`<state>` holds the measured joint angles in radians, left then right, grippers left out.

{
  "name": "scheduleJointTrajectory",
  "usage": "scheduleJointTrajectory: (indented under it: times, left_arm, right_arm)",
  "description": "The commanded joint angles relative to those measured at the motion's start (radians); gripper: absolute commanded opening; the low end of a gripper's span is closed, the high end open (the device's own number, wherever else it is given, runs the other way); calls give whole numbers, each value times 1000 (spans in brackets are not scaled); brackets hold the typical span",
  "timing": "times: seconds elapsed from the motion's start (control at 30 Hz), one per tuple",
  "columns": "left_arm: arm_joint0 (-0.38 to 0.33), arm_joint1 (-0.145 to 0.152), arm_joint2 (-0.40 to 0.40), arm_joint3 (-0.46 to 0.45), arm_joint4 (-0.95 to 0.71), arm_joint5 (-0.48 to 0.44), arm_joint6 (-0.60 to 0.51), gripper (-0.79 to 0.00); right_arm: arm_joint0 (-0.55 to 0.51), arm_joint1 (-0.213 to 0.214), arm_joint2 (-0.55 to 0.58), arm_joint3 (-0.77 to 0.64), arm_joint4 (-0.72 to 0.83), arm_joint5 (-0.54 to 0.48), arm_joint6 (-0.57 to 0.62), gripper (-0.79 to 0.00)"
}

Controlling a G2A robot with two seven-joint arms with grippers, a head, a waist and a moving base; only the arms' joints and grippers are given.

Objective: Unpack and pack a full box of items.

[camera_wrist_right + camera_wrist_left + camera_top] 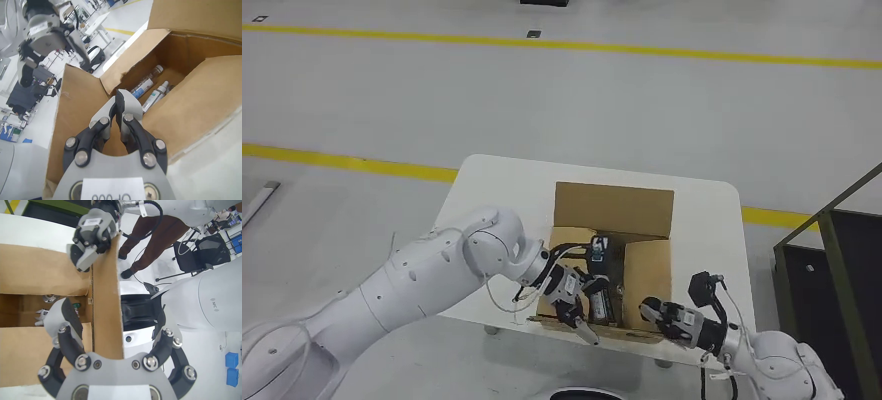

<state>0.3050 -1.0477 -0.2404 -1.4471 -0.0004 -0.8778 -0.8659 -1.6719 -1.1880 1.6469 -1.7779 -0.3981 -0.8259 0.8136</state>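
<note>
Left hand (113, 311) released, astride 6 o'clock flap (105, 275) of box (614, 208); right hand (118, 100) clenched. Advise closing squarely on flap, then folding outward.

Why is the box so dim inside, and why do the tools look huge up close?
Top view: even light, but the cardboard box shades its own contents. Left wrist view: dim under the flaps; the wide lens swells the left tool. Right wrist view: the right tool looms likewise, yet the bottles are lit enough to see.

Left pincer (113, 306) (fingers spread wide) straddles the upright flap (105, 275) of the cardboard box (37, 262).
</note>
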Motion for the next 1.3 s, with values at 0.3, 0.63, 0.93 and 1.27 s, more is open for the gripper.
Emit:
scheduleJointTrajectory:
  times: [0.3, 0.63, 0.93, 1.27]
  left_arm:
    - [88, 74, -144, -28, 105, 147, 97, 0]
    - [88, 74, -144, -28, 105, 147, 97, 0]
    - [88, 74, -144, -28, 105, 147, 97, 0]
    - [98, 48, -142, -87, 266, 386, 81, 0]
  right_arm:
    - [-16, 24, -37, -11, -178, -142, 11, -785]
    - [-25, 28, -68, -10, -461, -154, -165, -785]
    - [-32, 25, -40, 4, -385, -80, -454, -785]
    - [-34, 3, 38, 16, -480, 441, -781, -785]
